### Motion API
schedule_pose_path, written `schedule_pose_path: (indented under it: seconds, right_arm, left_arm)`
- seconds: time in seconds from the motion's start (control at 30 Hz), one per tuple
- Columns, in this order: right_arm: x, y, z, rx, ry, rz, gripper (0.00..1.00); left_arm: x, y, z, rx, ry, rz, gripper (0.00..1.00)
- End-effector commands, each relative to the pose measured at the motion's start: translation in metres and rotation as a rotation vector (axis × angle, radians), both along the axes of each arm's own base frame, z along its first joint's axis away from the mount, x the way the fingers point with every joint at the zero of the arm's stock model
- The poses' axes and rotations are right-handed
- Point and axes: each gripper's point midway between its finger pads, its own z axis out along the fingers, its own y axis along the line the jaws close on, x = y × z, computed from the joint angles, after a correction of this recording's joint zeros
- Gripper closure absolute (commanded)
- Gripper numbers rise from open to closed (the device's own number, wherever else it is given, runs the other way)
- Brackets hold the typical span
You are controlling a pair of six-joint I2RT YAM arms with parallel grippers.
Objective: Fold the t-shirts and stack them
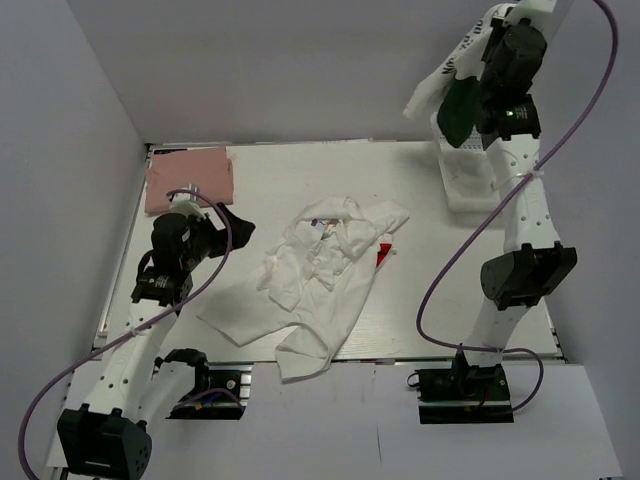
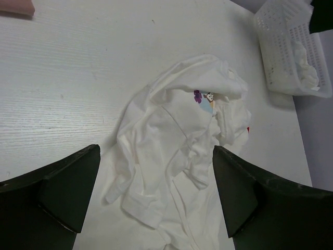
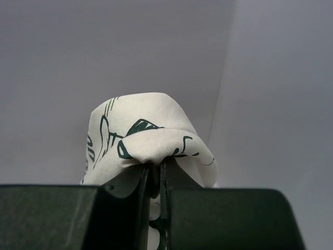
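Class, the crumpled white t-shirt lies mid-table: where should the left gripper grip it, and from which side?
Likely the white t-shirt's flat near-left corner, from above with the left gripper: that edge lies spread on the table, while the middle is bunched.

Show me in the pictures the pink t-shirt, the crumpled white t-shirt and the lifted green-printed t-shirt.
pink t-shirt (image 1: pixel 195 170), top external view, middle of the folded cloth.
crumpled white t-shirt (image 2: pixel 156 151), left wrist view, its plain middle.
green-printed t-shirt (image 3: pixel 151 125), right wrist view, the bulging top fold.

White arm links (image 1: pixel 522 205), black joint housings (image 1: pixel 527 272), looping purple cables (image 1: pixel 419 318), thick matte-black claw fingers (image 2: pixel 65 192), one small green light (image 1: pixel 512 113)
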Motion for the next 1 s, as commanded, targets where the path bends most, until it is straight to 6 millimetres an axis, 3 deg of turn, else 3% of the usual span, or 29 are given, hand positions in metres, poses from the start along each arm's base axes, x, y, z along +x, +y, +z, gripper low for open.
schedule_pose_path:
  seconds: [0.0, 0.07, 0.1, 0.17, 0.2, 0.23, 0.3, 0.33, 0.4, 0.43, 0.47, 0.5, 0.57, 0.63, 0.67, 0.7, 0.73, 0.77, 0.8, 0.83, 0.93, 0.97]
  right_arm:
    - [-0.012, -0.03, 0.051, -0.012, -0.161, -0.022, 1.0]
    - [-0.003, -0.039, 0.043, -0.02, -0.15, -0.027, 1.0]
    - [-0.001, -0.053, 0.038, -0.031, -0.137, -0.051, 1.0]
    - [0.011, -0.062, 0.016, -0.031, -0.088, -0.064, 1.0]
    - [0.013, -0.078, 0.006, -0.029, -0.061, -0.088, 1.0]
    - [0.025, -0.081, -0.024, -0.023, 0.003, -0.085, 1.0]
    - [0.037, -0.085, -0.056, -0.008, 0.066, -0.047, 1.0]
    - [0.05, -0.083, -0.109, 0.005, 0.171, -0.021, 1.0]
    - [0.055, -0.085, -0.146, 0.03, 0.251, -0.017, 1.0]
    - [0.056, -0.084, -0.172, 0.05, 0.316, -0.015, 0.85]
    - [0.054, -0.083, -0.191, 0.061, 0.382, -0.01, 0.27]
    - [0.053, -0.073, -0.189, 0.072, 0.384, 0.034, 0.1]
    - [0.037, -0.062, -0.177, 0.075, 0.392, 0.082, 0.1]
    - [0.03, -0.017, -0.178, 0.097, 0.385, 0.281, 0.1]
    - [0.007, 0.013, -0.161, 0.086, 0.356, 0.434, 0.1]
    - [0.001, 0.031, -0.143, 0.058, 0.287, 0.491, 0.1]
    - [-0.01, 0.062, -0.144, 0.035, 0.283, 0.574, 0.1]
    - [-0.037, 0.091, -0.155, -0.031, 0.279, 0.688, 0.1]
    - [-0.043, 0.108, -0.15, -0.072, 0.237, 0.729, 0.1]
    - [-0.06, 0.143, -0.161, -0.156, 0.252, 0.812, 0.1]
    - [-0.085, 0.175, -0.197, -0.188, 0.324, 0.918, 0.1]
    - [-0.098, 0.202, -0.212, -0.226, 0.347, 0.986, 0.1]
  left_arm:
    - [0.003, 0.001, -0.003, -0.004, 0.015, 0.013, 0.01]
    - [0.005, 0.0, -0.009, 0.001, 0.043, 0.013, 0.01]
    - [0.005, 0.0, -0.009, 0.001, 0.043, 0.013, 0.01]
    - [0.005, -0.001, -0.012, -0.001, 0.054, 0.005, 0.01]
    - [0.004, -0.003, -0.012, -0.004, 0.054, -0.004, 0.01]
    - [0.004, -0.003, -0.014, -0.004, 0.054, -0.004, 0.01]
    - [0.003, -0.005, -0.013, -0.017, 0.058, -0.012, 0.01]
    - [0.002, -0.007, -0.013, -0.021, 0.059, -0.023, 0.01]
    - [0.0, -0.008, -0.015, -0.023, 0.07, -0.032, 0.01]
    - [-0.002, -0.008, -0.018, -0.021, 0.085, -0.032, 0.01]
    - [-0.005, -0.007, -0.02, -0.018, 0.106, -0.031, 0.01]
    - [-0.005, -0.005, -0.023, -0.012, 0.119, -0.02, 0.01]
    - [-0.005, -0.002, -0.025, -0.034, 0.142, 0.021, 0.01]
    - [-0.008, 0.0, -0.036, -0.063, 0.188, 0.047, 0.01]
    - [-0.01, 0.001, -0.038, -0.07, 0.192, 0.06, 0.01]
    - [-0.01, 0.001, -0.036, -0.072, 0.183, 0.06, 0.01]
    - [-0.01, 0.001, -0.036, -0.072, 0.183, 0.06, 0.01]
    - [-0.013, 0.0, -0.037, -0.075, 0.183, 0.051, 0.01]
    - [-0.014, 0.0, -0.033, -0.078, 0.168, 0.051, 0.01]
    - [-0.016, -0.001, -0.03, -0.083, 0.16, 0.04, 0.01]
    - [-0.022, -0.001, -0.026, -0.088, 0.131, 0.039, 0.01]
    - [-0.023, -0.001, -0.023, -0.099, 0.123, 0.042, 0.01]
